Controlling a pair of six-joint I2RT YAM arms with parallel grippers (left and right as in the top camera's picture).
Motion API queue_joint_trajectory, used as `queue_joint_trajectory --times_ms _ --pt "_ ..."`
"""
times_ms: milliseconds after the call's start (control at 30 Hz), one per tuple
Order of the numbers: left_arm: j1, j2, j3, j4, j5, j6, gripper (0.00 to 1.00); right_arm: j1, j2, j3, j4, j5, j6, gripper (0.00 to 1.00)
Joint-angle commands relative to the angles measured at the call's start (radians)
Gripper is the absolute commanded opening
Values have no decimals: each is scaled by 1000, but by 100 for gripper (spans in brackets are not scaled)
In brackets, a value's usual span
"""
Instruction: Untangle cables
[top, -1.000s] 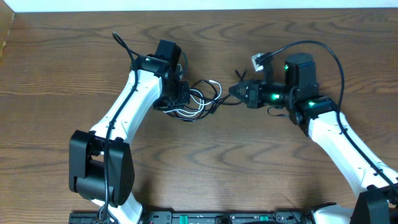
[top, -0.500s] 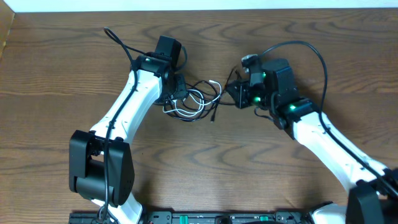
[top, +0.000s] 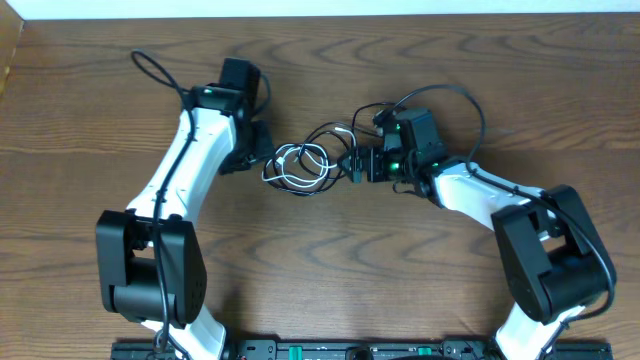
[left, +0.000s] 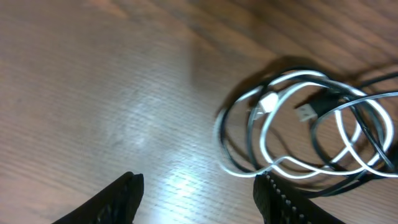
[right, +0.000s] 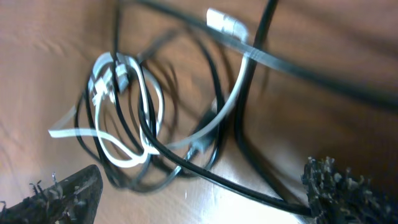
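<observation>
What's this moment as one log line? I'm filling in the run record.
left gripper: open, empty | right gripper: open, empty | black cable and white cable: tangled together on table | untangling: not done

Tangled cables (top: 303, 167) on wooden table (top: 90, 90)

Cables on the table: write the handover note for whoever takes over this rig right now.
Left gripper: open, empty, short of the bundle.
Right gripper: open wide, holding nothing, close to the bundle's other side.
Cables: the black cable and the white cable lie looped through each other in one knot mid-table, between the two grippers.
Done: nothing separated yet.
Left: grip one cable on each side, draw them apart, and lay them down separately.
</observation>
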Motion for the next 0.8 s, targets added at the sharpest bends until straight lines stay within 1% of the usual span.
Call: queue_joint_trajectory --times_ms 0,67,100,167,233,367,433,467,500,533,567,600,667,700,733,767 --pt "45 8 -5 -19 6 -9 61 29 37 2 -17 -70 -7 99" --pt "68 8 -5 -14 6 -9 61 35 40 2 -17 -70 -9 99" --pt "79 8 -5 -8 6 -10 61 36 39 4 -18 -70 -8 94" --pt "104 8 -5 16 6 -9 61 36 37 31 -60 -71 0 87" --pt "124 9 -5 52 5 -9 61 36 37 97 -174 -70 -10 84" --pt "155 19 -6 150 -63 -9 61 38 37 339 -509 -28 -160 85" --pt "162 33 -6 191 -98 -9 61 46 37 438 -612 26 -205 85" --pt "164 45 -6 207 -104 -9 56 54 37 479 -645 53 -217 85" --pt "165 55 -6 216 -103 -9 40 65 37 517 -669 80 -223 83" --pt "165 69 -6 217 -103 -9 27 76 37 540 -678 96 -226 80" --pt "165 83 -6 216 -103 -9 11 92 37 556 -677 110 -226 74" --pt "165 98 -7 215 -103 -9 8 107 37 560 -665 119 -226 66" --pt "165 132 -8 216 -99 -9 8 136 38 558 -653 144 -225 41" --pt "165 150 -8 217 -98 -9 8 152 42 556 -652 169 -225 24" --pt "165 164 -8 219 -95 -8 8 163 45 554 -653 187 -225 11" --pt "165 177 -8 226 -77 8 8 179 49 551 -652 209 -225 2"
